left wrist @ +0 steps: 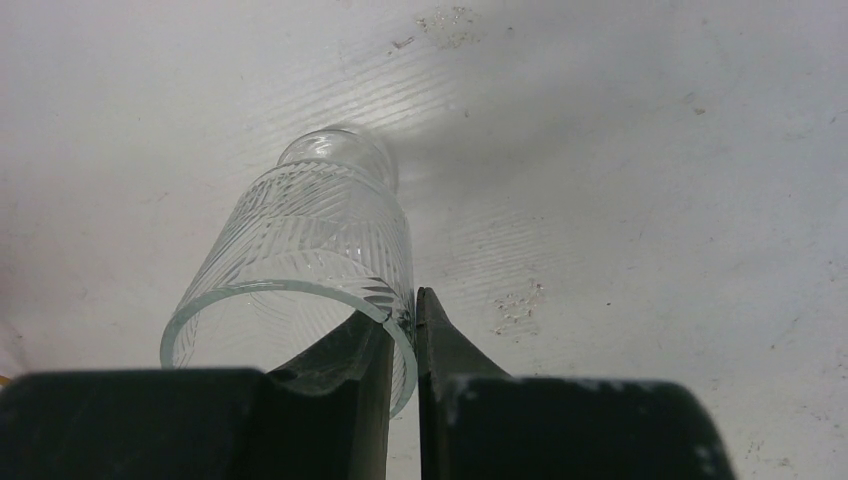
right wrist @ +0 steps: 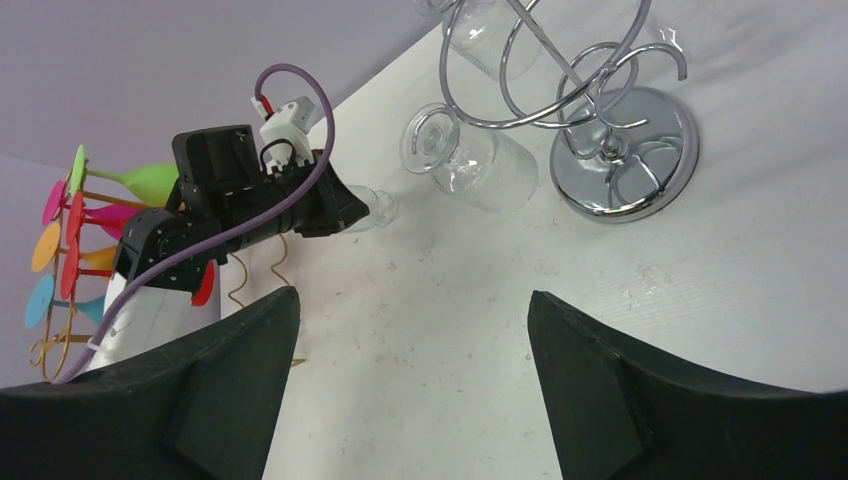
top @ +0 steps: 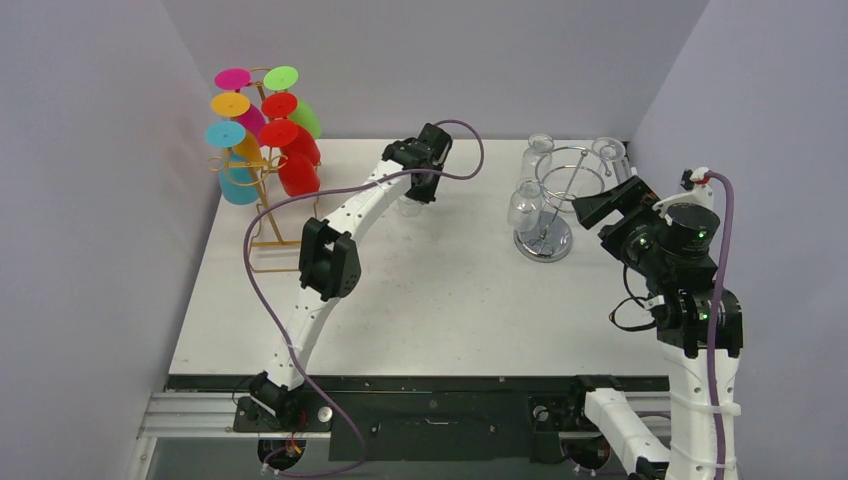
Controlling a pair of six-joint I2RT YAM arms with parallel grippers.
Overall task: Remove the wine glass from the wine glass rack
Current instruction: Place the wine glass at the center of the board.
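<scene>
From above, the left pincer (top: pixel 418 190) is out over the far middle of the white worktop (top: pixel 450 300). It is clenched on a clear wine glass with cut lines in its side (top: pixel 408 208). That glass is well away from the shiny silver wire rack (top: pixel 545 245) on the right. Three other clear glasses (top: pixel 525 205) hang on that rack. The right pincer (top: pixel 598 207) is just beside the rack and holds nothing. On the far left is a gold wire rack (top: pixel 268 235) full of bright plastic glasses (top: pixel 290 165). The left arm is near it.

The left wrist camera looks down the left pincer's two black fingers (left wrist: pixel 385 370). They pinch the rim of the clear wine glass (left wrist: pixel 310 250), one finger inside the bowl and one outside. The other end of the glass points down at the worktop. I cannot tell if it touches.

The right wrist camera shows the right pincer (right wrist: pixel 410 300) spread wide with nothing between its fingers. It looks across at the silver rack (right wrist: pixel 625 160), where one hanging glass (right wrist: pixel 470 165) is tipped low, close to the worktop. Farther off, the left pincer holds its glass.

I think one glass is already off the rack. It may need setting down and letting go. The three on the rack are left, and the right pincer looks ready to reach for one.
</scene>
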